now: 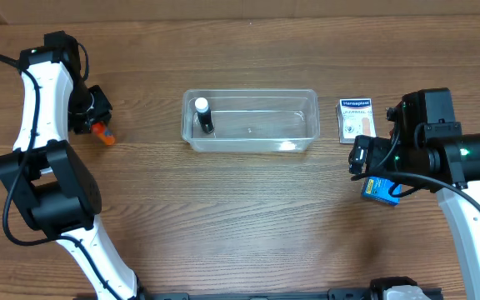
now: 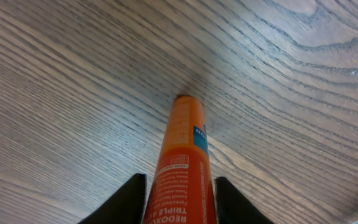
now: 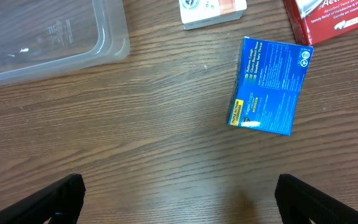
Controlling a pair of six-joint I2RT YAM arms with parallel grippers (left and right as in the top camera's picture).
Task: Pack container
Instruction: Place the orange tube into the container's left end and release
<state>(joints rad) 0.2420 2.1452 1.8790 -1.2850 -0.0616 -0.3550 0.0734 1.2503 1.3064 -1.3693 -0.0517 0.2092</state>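
Observation:
The clear container (image 1: 248, 122) stands at the table's middle, with a small black bottle with a white cap (image 1: 204, 116) upright in its left end. My left gripper (image 1: 97, 125) is far left of it, shut on an orange tube (image 1: 104, 134); in the left wrist view the tube (image 2: 183, 149) sits between the fingers (image 2: 179, 190) with its tip at the wood. My right gripper (image 1: 360, 158) is open and empty right of the container, above bare table (image 3: 179, 199). A corner of the container (image 3: 73, 37) shows in the right wrist view.
A blue box (image 1: 380, 190) lies under my right arm; it also shows in the right wrist view (image 3: 269, 87). A white plaster box (image 1: 357, 119) lies right of the container and shows again (image 3: 213, 11). A red box (image 3: 334, 15) lies beyond.

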